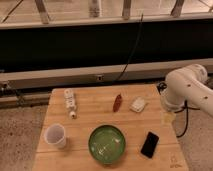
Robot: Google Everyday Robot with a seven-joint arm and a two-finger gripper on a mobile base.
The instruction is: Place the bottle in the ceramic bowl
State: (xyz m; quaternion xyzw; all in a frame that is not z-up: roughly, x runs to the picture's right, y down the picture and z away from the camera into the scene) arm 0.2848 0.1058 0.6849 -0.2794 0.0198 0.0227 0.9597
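The bottle (70, 102) is a slim white plastic bottle with dark label marks. It lies on its side at the back left of the wooden table (85, 122), cap towards the front. The ceramic bowl (106, 144) is round, glossy and green, and stands empty at the front middle. My white arm (186, 86) reaches in from the right. My gripper (167, 118) hangs at the table's right edge, far from the bottle and to the right of and behind the bowl.
A white cup (55, 135) stands at the front left, beside the bowl. A small red-brown object (117, 102) and a flat whitish packet (138, 104) lie at the back middle. A black phone (149, 144) lies right of the bowl. A dark cable (131, 50) hangs behind the table.
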